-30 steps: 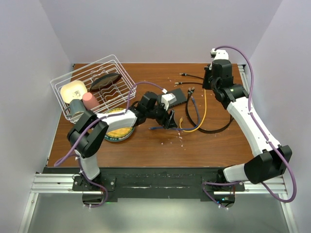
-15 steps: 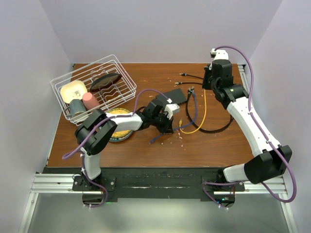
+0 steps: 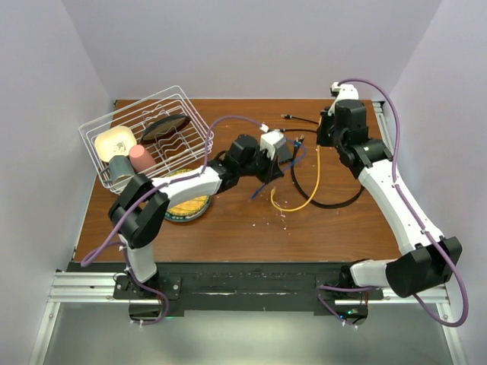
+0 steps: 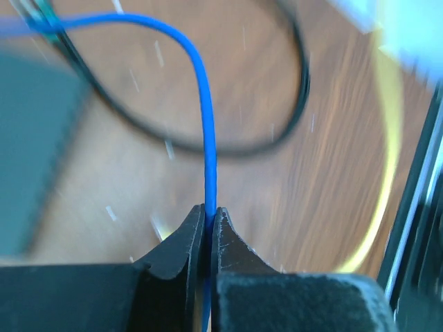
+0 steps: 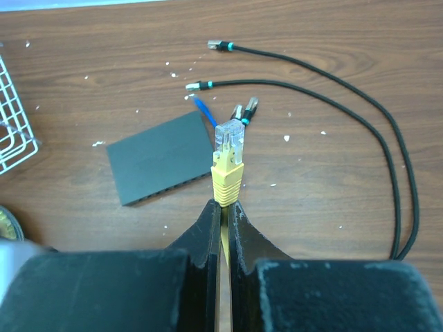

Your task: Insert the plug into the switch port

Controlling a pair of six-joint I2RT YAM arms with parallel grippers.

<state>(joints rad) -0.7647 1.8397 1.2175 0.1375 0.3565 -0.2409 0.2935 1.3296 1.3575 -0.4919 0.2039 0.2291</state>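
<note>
Left claw point(image 4: 208, 211), shifted beside the blurred switch point(image 4: 34, 138), clamps blue cable point(image 4: 205, 138); right claw point(image 5: 225, 205) clamps yellow plug point(image 5: 228, 166).

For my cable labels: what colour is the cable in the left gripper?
Blue. The cable shows best in the left wrist view.

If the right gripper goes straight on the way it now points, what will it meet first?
Probably the two small cable plugs lying just beyond the yellow plug held in the right gripper. The flat black switch box lies off to the left. Depth is unclear.
</note>
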